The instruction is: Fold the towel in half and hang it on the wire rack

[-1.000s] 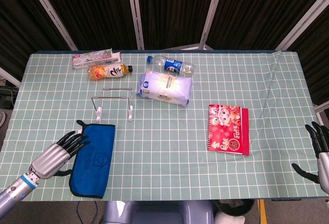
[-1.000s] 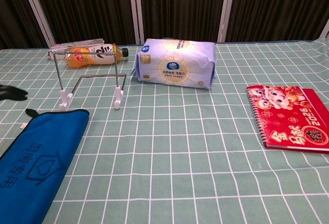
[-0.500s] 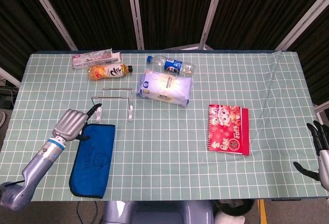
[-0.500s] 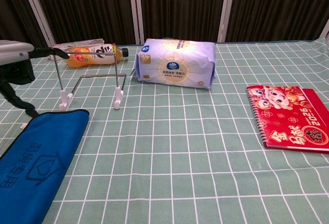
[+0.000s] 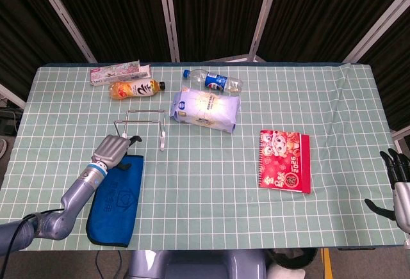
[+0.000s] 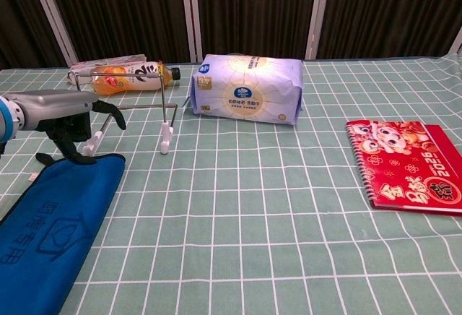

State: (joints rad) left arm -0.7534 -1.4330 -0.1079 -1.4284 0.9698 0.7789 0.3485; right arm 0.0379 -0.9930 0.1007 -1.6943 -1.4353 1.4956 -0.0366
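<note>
Blue towel [image 5: 114, 198], folded long, lies at the table's near-left edge, long axis running near to far, printed characters too blurred to read. The left hand [image 5: 112, 150] hovers over its far end beside the rack [image 5: 142, 125], fingers apart, empty. The right hand [image 5: 398, 188] is spread, empty. The calendar [image 5: 285, 160] reads "2026".

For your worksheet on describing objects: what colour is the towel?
The towel is blue with a dark edge, seen best in the head view.

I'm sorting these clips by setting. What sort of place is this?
Probably a robot test bench, not a home: a table under a green grid cloth, dark curtain panels on metal frames behind it, and unrelated props laid out, such as a tissue pack and red calendar.
</note>
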